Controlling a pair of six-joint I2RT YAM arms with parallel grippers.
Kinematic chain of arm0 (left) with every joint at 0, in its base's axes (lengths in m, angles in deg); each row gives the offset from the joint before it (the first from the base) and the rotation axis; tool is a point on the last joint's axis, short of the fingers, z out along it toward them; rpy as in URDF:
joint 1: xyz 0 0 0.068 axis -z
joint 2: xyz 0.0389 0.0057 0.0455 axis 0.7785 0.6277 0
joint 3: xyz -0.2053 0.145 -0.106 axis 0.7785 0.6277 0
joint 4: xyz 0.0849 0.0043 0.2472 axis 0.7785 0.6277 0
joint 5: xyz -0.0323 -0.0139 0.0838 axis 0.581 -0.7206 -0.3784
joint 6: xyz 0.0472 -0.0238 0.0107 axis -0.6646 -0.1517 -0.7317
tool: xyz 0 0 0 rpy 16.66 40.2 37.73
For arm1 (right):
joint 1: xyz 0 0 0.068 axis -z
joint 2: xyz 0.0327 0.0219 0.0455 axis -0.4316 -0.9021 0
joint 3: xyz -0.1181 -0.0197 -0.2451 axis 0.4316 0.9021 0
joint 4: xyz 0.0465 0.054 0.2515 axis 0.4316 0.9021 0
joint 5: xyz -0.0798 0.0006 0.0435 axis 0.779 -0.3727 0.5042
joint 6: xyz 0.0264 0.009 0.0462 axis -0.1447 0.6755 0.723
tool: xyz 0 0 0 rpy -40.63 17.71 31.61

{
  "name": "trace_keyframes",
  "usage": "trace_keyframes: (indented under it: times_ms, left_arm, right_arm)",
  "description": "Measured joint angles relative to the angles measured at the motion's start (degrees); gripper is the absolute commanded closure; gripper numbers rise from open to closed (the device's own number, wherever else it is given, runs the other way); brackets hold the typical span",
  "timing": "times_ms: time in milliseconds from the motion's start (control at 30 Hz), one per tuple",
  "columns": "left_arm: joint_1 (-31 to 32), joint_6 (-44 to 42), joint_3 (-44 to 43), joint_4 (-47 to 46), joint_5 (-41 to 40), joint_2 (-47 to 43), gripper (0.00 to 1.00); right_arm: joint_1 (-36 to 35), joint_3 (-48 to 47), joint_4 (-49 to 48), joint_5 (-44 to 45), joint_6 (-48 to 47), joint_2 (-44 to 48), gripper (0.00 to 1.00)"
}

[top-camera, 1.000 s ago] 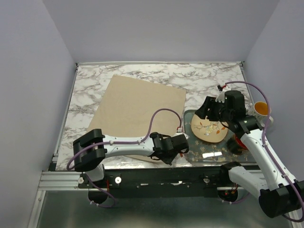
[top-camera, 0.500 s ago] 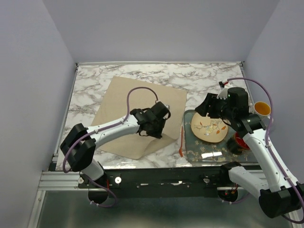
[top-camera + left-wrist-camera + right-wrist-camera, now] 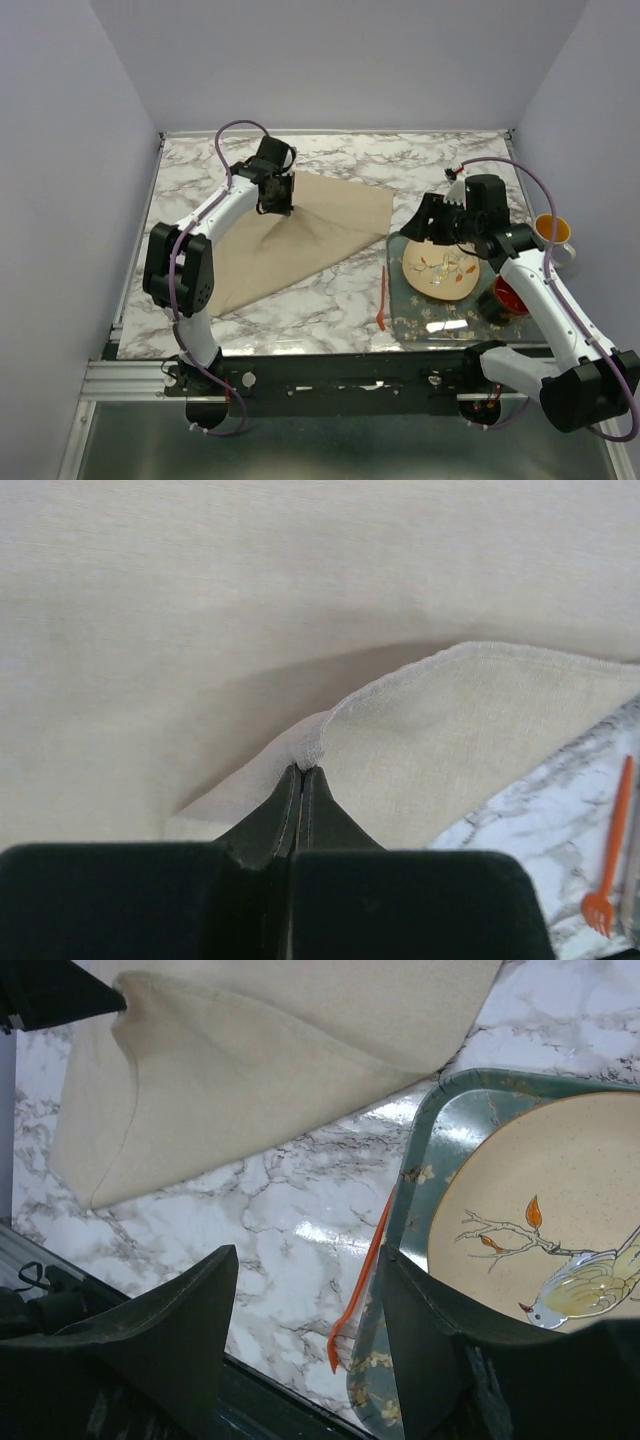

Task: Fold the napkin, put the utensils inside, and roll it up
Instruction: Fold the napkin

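The tan napkin (image 3: 300,235) lies on the marble table, folded over into a triangle. My left gripper (image 3: 277,197) is shut on a corner of the napkin (image 3: 310,742) and holds it over the napkin's far left part. The orange fork (image 3: 381,297) lies on the table along the tray's left edge; it also shows in the right wrist view (image 3: 365,1275) and the left wrist view (image 3: 610,850). My right gripper (image 3: 428,222) is open and empty, above the fork and the tray's left edge.
A green patterned tray (image 3: 425,322) at the right holds a tan plate with a bird picture (image 3: 442,270) and a red bowl (image 3: 507,297). A yellow-filled mug (image 3: 552,232) stands at the far right. Walls enclose the table.
My left gripper has carried the napkin's near corner from the front edge up to the far left, folding the cloth over. The fork has come into view beside the tray. The right gripper shifted slightly.
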Motion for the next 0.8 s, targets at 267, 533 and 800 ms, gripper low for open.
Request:
trace_keyframes:
  times_ms: [267, 533, 800]
  left_arm:
    - [-7.7, -5.9, -5.4, 1.7, -2.7, 4.5, 1.0]
    - [-9.5, -9.7, -14.9, 1.5, -7.4, 12.7, 1.0]
    - [-10.0, -11.4, -22.6, 1.4, -10.6, 18.5, 1.0]
  right_arm:
    - [0.0, -1.3, 0.3, -1.1, -0.7, -2.2, 0.33]
    - [0.0, -1.8, 0.5, -1.3, -1.6, -3.7, 0.33]
    - [0.0, -1.9, 0.9, -1.3, -2.1, -5.5, 0.33]
